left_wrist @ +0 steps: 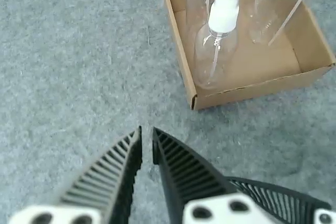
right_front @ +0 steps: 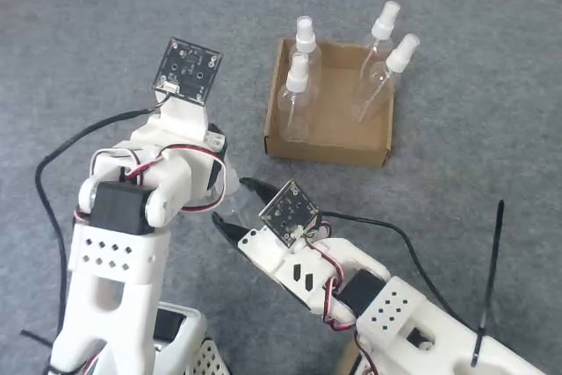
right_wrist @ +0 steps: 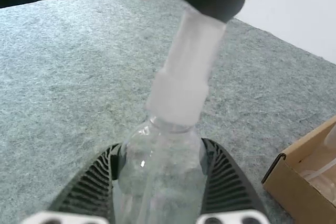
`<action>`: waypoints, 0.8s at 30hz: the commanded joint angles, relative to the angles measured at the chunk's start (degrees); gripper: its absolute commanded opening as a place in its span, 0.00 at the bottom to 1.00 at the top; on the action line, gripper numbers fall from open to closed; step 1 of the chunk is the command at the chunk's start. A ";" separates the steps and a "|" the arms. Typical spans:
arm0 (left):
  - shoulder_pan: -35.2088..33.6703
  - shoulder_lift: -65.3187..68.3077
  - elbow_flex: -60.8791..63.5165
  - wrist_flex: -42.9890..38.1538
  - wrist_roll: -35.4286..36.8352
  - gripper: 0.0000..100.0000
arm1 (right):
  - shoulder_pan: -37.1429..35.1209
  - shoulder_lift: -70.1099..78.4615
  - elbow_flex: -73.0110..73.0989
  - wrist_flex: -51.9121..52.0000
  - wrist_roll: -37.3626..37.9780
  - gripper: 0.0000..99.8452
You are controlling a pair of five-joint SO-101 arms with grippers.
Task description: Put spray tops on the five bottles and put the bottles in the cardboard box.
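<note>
Now, 4 bottles (right_front: 297, 98) stand in the box (right_front: 329, 154) while the right gripper (right_wrist: 160, 150) pinches the 5th bottle (right_wrist: 157, 182), top (right_wrist: 181, 77) on, short of it, the left gripper (left_wrist: 147, 135) all but shut and empty; next, probably, lifting it in.

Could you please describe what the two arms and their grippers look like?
Both the left arm and right arm have white shells with black motor blocks, red and white wires looped at the joints, and a black cable trailing off. Each wrist carries a small square black circuit board. The left gripper and right gripper have black, tapering, ribbed fingers.
</note>
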 commanded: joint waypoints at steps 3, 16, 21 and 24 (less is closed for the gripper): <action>2.37 -0.26 0.31 0.35 -0.70 0.03 | 0.75 -2.59 -0.53 -1.10 -0.62 0.01; 4.40 -0.26 2.33 -0.44 -0.70 0.03 | 2.42 -2.59 -0.53 -1.36 -0.62 0.01; 4.40 -0.35 4.00 -0.62 -0.70 0.03 | 5.49 -2.68 -0.97 -1.54 -0.62 0.01; 4.40 -0.35 4.18 -0.62 -0.62 0.03 | 5.49 -2.68 -0.97 -1.54 -0.70 0.01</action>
